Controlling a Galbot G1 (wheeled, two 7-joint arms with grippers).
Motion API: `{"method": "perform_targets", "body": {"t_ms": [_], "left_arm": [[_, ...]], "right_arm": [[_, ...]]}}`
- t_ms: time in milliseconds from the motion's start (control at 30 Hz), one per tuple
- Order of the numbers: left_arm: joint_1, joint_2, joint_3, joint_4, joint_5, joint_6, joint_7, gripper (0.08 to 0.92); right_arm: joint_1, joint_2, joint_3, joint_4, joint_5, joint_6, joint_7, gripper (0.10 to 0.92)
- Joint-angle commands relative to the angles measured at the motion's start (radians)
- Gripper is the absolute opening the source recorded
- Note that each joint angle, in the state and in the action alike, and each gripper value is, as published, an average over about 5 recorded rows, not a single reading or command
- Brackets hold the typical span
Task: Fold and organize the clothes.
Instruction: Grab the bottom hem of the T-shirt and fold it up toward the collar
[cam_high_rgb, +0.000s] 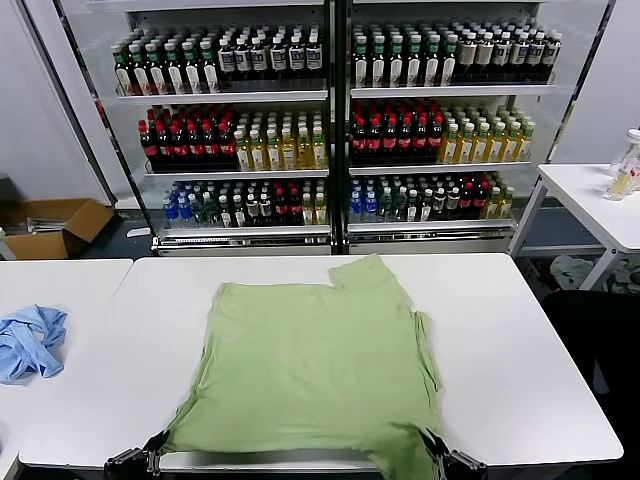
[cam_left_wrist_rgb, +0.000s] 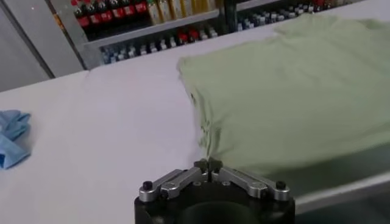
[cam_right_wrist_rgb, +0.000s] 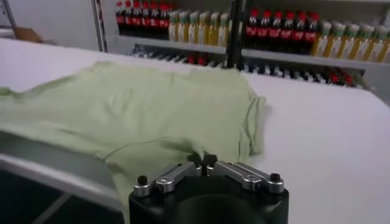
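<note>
A light green short-sleeved shirt lies spread plain side up on the white table, its near hem at the table's front edge. My left gripper is shut on the shirt's near left corner; it shows in the left wrist view pinching the cloth. My right gripper is shut on the near right corner, seen in the right wrist view with cloth between its tips. The hem hangs slightly lifted between the two grippers. No checkered print or buttons show.
A crumpled blue garment lies on the adjoining table to the left. Drink coolers stand behind the table. A cardboard box sits on the floor far left. Another white table stands at the right.
</note>
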Motion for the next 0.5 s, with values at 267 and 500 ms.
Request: {"method": "perform_targets", "body": {"t_ms": [267,500], "left_arm": [[-0.363,0.023,0.063,0.131,-0.178,0.001,0.003,0.081],[-0.515,-0.062,0.172,0.291,-0.135,-0.075,0.019,0.081]], "right_arm": [[0.386,0.004,-0.047,-0.122,0.139,-0.078,0.017,0.117],[0.524,0.03,-0.096,-0.251,0.134,-0.101,0.006,0.117]]}}
